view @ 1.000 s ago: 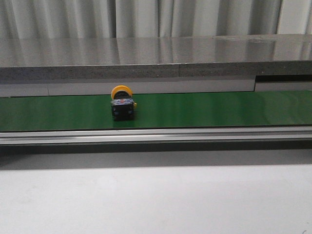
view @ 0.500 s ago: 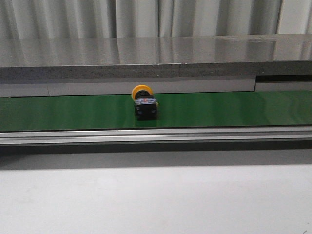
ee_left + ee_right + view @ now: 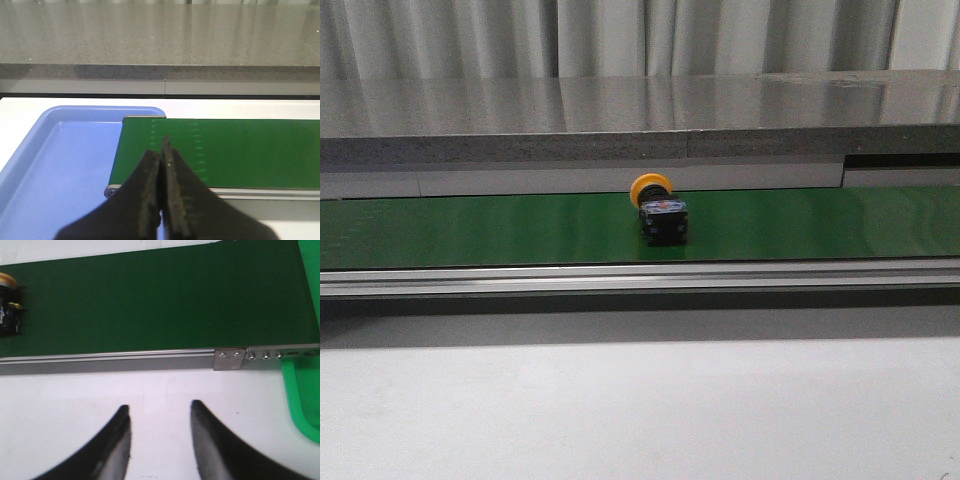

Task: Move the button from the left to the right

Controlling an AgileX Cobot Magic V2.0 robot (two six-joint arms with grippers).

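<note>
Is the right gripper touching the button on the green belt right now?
Apart. In the right wrist view the right gripper hangs open over the white table, while the button sits on the green belt beyond the metal rail.

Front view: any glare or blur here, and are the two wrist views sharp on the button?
Front view: the button is slightly soft on the green belt, and the grey counter behind reflects the curtain in pale streaks. Left wrist view: the shut left gripper is dark and blurred, no button in frame. Right wrist view: the open right gripper is blurred, and the button is cut by the frame edge and fairly sharp.
</note>
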